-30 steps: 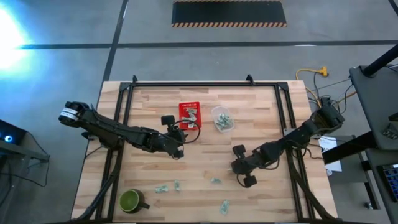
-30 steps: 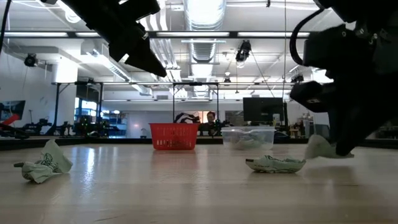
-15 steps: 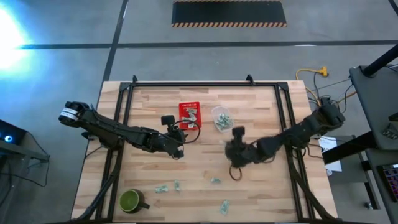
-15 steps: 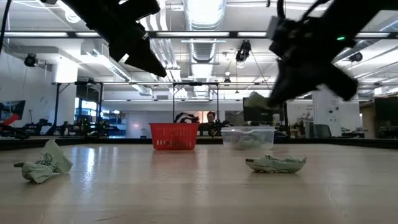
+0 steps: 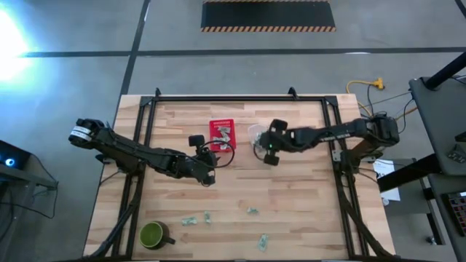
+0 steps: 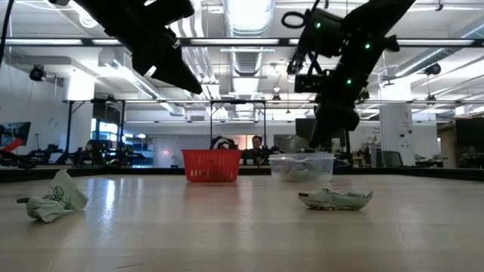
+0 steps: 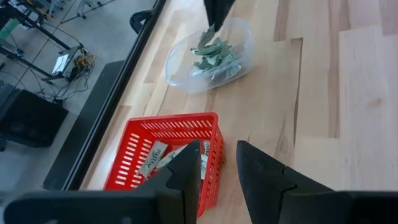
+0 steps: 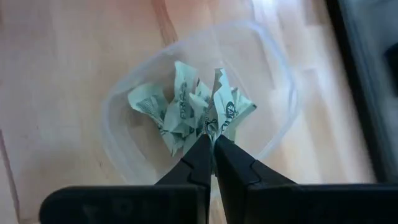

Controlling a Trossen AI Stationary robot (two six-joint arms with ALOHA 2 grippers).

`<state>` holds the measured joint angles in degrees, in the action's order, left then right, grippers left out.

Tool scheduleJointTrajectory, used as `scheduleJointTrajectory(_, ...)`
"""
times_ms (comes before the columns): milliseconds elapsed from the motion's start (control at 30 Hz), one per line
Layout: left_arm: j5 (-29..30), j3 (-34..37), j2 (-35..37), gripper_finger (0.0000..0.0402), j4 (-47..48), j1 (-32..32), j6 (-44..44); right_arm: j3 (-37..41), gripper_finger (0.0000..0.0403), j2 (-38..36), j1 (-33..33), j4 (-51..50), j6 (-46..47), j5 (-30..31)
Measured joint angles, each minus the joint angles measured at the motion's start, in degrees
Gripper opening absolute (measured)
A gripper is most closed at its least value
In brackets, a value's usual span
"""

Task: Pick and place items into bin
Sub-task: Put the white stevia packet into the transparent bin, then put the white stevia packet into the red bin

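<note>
Right gripper (image 8: 211, 134): it is held directly above the clear plastic bin (image 5: 256, 138); its fingers are pressed together and a crumpled green-and-white item (image 8: 227, 109) is pinched between the tips, over the pile inside the bin.
Clear plastic bin: it is placed on the table (image 5: 306, 211) just beside the red basket (image 5: 223, 134), on the basket's right in the high view; several crumpled items (image 7: 214, 56) are seen lying inside it.
Left gripper (image 7: 217, 163): it is held near the red basket, at the basket's near edge in the left wrist view; its fingers are a little spread and nothing is seen between them.
Red basket: a few wrapper pieces (image 7: 155, 155) are seen inside it.
Loose items on the table: two pieces (image 5: 196, 219) lie close together near the front edge, one (image 5: 252, 211) is near the middle front, and one (image 5: 262, 240) is closer to the front edge; all are well apart from the bin.
Green mug (image 5: 153, 234): it is standing at the front left corner of the table, near the two pieces.
Background: a person (image 6: 257, 143) is seen far behind the table in the low view.
</note>
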<state>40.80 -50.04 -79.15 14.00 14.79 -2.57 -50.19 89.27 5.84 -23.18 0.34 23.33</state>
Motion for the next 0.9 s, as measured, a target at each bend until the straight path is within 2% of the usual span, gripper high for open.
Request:
scheduleJointTrajectory(67,0.0,0.15,0.0,0.0086,-0.02,0.0,0.0,0.0,0.001,0.0,2.11,0.14,-0.76,-2.48)
scheduleJointTrajectory(167,0.0,0.49,0.0,0.0086,-0.02,0.0,0.0,0.02,0.0026,0.0,3.37,0.7,-2.65,-2.88)
scheduleJointTrajectory(533,-0.86,0.5,0.0,0.0086,0.0,0.09,-0.01,0.04,0.0135,-0.57,3.34,3.73,-3.9,-2.43)
scheduleJointTrajectory(600,-5.12,0.15,0.02,0.0086,-0.01,0.36,0.16,0.06,0.0144,-1.56,2.97,3.67,-4.89,-2.43)
scheduleJointTrajectory(767,-22.57,-1.34,0.11,0.0086,1.93,1.2,1.42,0.13,0.015,-4.98,0.69,3.72,-7.02,-2.94)
scheduleJointTrajectory(900,-28.87,-2.59,0.13,0.0086,5.61,4.46,1.91,0.91,0.0144,-8.51,-1.37,3.82,-9.19,-7.13)
